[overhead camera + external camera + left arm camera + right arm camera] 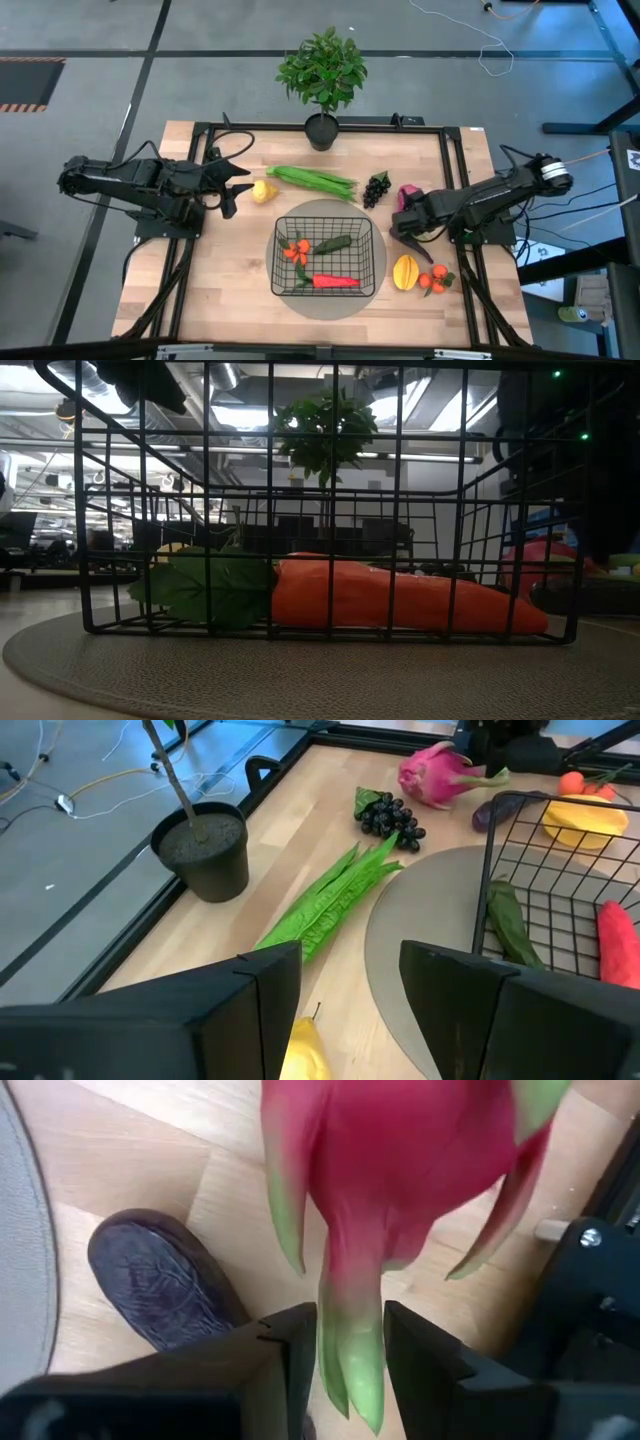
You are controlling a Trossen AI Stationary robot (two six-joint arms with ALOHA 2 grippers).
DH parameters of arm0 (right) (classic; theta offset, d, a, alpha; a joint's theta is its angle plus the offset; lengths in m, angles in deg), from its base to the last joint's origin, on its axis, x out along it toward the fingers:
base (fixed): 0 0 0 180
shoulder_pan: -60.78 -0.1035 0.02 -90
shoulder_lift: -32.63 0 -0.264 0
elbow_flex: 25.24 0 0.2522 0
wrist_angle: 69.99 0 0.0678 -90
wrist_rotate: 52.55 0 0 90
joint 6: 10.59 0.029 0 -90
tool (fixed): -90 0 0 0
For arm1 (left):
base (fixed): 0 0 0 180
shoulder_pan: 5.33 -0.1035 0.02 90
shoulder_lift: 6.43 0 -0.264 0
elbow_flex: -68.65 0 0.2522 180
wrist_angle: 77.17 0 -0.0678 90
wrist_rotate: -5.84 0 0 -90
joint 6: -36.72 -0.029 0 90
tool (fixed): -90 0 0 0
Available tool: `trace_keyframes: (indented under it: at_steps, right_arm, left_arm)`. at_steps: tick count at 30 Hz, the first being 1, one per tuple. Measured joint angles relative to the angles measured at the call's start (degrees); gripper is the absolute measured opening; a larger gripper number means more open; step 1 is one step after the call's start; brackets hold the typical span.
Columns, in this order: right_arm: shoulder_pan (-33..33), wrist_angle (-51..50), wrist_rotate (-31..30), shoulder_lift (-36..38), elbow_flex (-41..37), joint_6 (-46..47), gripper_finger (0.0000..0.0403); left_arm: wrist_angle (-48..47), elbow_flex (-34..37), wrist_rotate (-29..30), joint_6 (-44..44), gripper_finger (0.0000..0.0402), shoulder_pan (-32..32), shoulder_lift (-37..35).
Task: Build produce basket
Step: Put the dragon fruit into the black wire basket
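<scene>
Basket [328,255]: I count three in | right end effector [345,1342] pinching dragon fruit [400,1170] | left end effector [350,985] open above lemon [305,1050] | six left

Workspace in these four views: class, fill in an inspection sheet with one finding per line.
Surface: wooden table, round grey mat under basket.
Job's things: wire basket holds tomatoes, cucumber, carrot; beans, grapes, lemon, mango, eggplant outside.
Clutter: potted plant.
Grippers: left gripper open above lemon; right gripper around pink dragon fruit's green tip.
Cables: white cable on floor.
Surroundings: grey floor; office.
</scene>
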Motion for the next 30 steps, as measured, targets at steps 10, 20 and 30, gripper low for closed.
trace_keyframes:
  at_steps: [10,20,30]
  right_arm:
    - [0.00,0.33,-0.04,-1.17,0.00,-0.15,0.0107]
    - [2.92,0.22,-0.10,-1.14,0.00,-1.83,0.0008]
    - [2.84,-7.14,-12.59,-1.14,8.39,-7.47,0.0001]
  left_arm:
    - [-0.04,0.00,-0.02,-1.51,0.0161,0.02,0.00]
    - [-0.02,0.00,-0.02,-1.51,0.0161,0.02,0.00]
    - [-0.02,0.00,-0.04,-1.42,0.0161,0.02,0.00]
